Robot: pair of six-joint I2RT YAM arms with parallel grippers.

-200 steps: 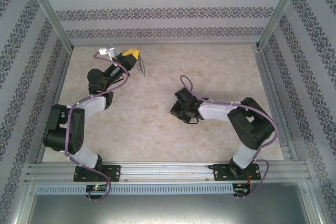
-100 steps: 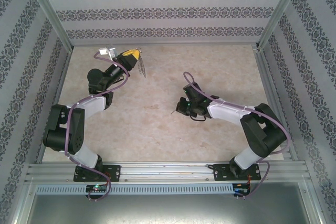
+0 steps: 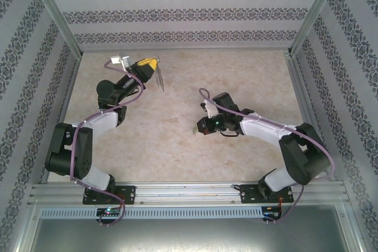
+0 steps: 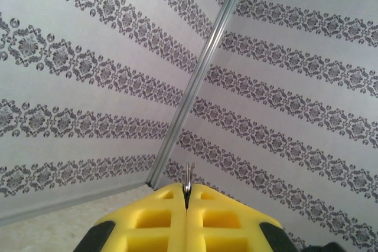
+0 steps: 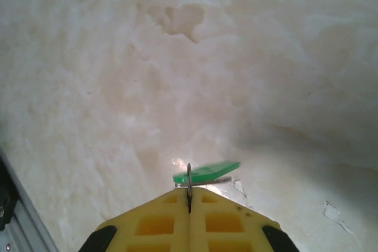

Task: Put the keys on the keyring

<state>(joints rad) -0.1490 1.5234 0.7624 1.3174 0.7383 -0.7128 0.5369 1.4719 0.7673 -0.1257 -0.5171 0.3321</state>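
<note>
At the back left, my left gripper (image 3: pixel 155 66) is raised and shut on the keyring (image 3: pixel 159 78), a grey metal loop whose chain dangles below the yellow fingers. In the left wrist view the top of the keyring (image 4: pixel 188 175) pokes out between the closed pads. My right gripper (image 3: pixel 201 127) is low over the middle of the table and is shut on the key. The key's thin metal ring (image 5: pixel 189 180) is pinched edge-on between the yellow fingers. The green-headed key (image 5: pixel 208 173) lies across just beyond the tips and shows as a green speck (image 3: pixel 198 129) from above.
The beige marbled table (image 3: pixel 236 75) is boxed in by patterned walls on three sides, with an aluminium rail (image 3: pixel 189 192) along the near edge. A corner post (image 4: pixel 201 81) stands far ahead of the left gripper. A brownish stain (image 5: pixel 177 19) marks the table ahead of the right gripper.
The right arm's elbow has swung out to the right and its gripper has drawn slightly right, still shut on the key. The left gripper has hardly moved.
</note>
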